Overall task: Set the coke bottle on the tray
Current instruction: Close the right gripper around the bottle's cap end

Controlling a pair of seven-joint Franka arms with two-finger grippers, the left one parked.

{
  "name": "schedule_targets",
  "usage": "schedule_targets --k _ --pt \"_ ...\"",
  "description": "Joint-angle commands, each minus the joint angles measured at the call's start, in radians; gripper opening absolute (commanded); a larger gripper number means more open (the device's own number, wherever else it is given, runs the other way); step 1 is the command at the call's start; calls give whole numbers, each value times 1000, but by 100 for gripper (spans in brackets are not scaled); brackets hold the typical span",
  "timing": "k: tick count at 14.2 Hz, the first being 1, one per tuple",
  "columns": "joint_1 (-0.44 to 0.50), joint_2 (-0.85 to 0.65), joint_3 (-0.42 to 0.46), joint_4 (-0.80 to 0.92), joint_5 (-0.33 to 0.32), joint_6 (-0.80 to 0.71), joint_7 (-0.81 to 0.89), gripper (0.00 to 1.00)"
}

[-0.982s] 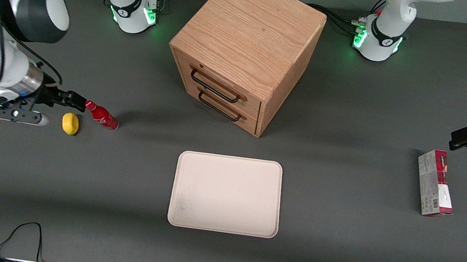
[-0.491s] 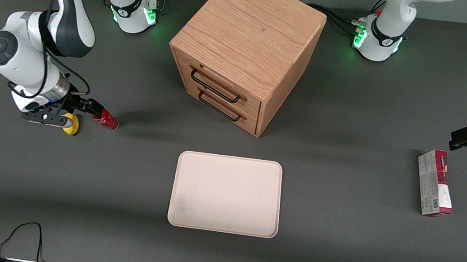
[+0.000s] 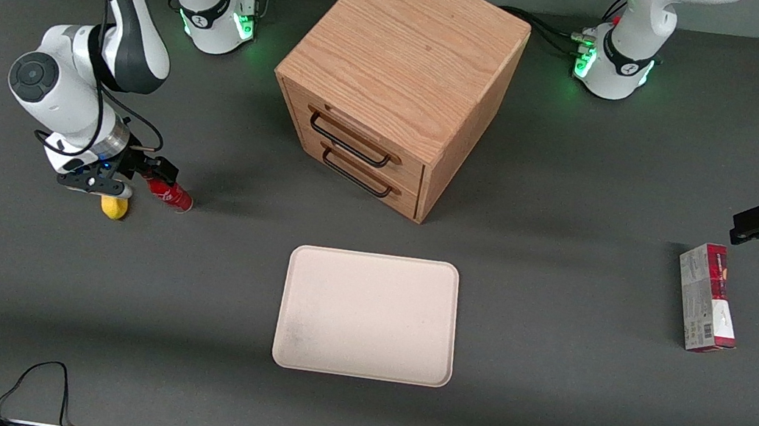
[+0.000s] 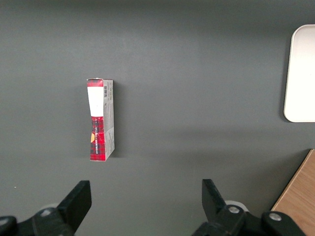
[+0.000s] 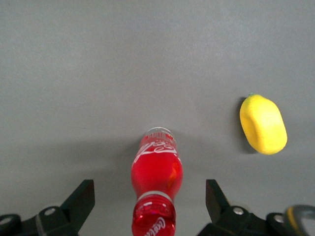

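Toward the working arm's end of the table, the gripper (image 3: 158, 174) hung over the capped end of the bottle (image 3: 168, 192), its fingers (image 5: 80, 200) spread wide apart, both above the bottle and neither touching it. The bottle stood on the table surface (image 3: 548, 385), its red cap (image 5: 153, 215) nearest the wrist camera and the white lettering showing along its body (image 5: 156, 167). A lemon (image 3: 114, 206) lay just beside the bottle, a little nearer the front camera, partly covered in that view by the wrist above it; in the wrist view it (image 5: 263, 124) sat clear of the bottle with bare table between them. The tray (image 3: 369, 315) lay flat in the middle of the table, well apart from the bottle and nearer the front camera than the cabinet (image 3: 398, 82). The cabinet stood turned at an angle, with two dark drawer handles (image 3: 349, 140) on its front. A red-and-grey carton (image 3: 706, 297) lay on its side toward the parked arm's end, well apart from the tray; the left wrist view showed it (image 4: 100, 119) lengthwise, with the tray's edge (image 4: 301, 73) at the border.
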Motion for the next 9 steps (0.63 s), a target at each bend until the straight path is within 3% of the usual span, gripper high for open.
schedule_targets --k 1,3,7,8,9 --pt "-4 -37 -1 -38 -3 19 -21 95" --pt "-4 -37 -1 -40 -7 16 -21 75" --pt "-4 -37 -1 -30 -7 15 -21 8" --pt "-5 -37 -1 -29 -7 13 -19 0" --pt "-7 -35 -1 -21 -8 13 -21 0"
